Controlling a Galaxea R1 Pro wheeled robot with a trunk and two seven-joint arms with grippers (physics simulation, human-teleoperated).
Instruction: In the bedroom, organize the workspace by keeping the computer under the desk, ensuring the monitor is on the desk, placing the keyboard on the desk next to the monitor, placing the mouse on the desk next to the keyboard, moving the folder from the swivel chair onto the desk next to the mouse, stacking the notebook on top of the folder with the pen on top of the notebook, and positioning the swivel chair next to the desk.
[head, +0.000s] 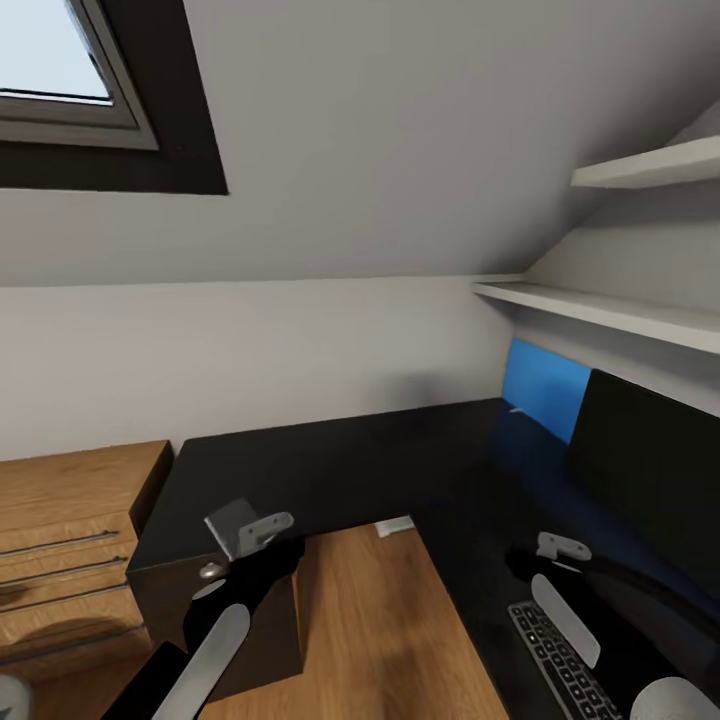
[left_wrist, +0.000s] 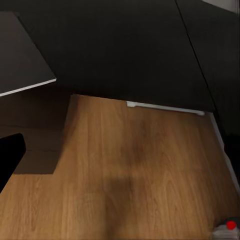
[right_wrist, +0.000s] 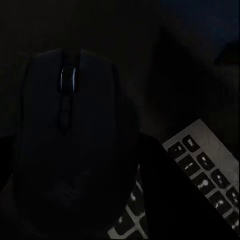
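Observation:
The desk (head: 330, 470) has a glossy black L-shaped top with a blue back panel (head: 545, 388) at the right. The monitor (head: 650, 470) stands on it, black front showing. The keyboard (head: 560, 665) lies on the desk in front of the monitor. In the right wrist view a black mouse (right_wrist: 70, 140) looms very close, partly covering the keyboard (right_wrist: 205, 165). My right gripper (head: 526, 566) hovers over the keyboard's far end, shut on the mouse. My left gripper (head: 265, 567) hangs open over the wood floor inside the desk's corner, one dark finger (left_wrist: 10, 160) showing.
A low light-wood cabinet (head: 70, 540) stands left of the desk. White shelves (head: 600, 305) run along the wall above the monitor. A dark-framed skylight (head: 60, 70) sits in the sloped ceiling. A pale strip (left_wrist: 165, 107) marks the desk's foot on the wood floor (left_wrist: 130, 170).

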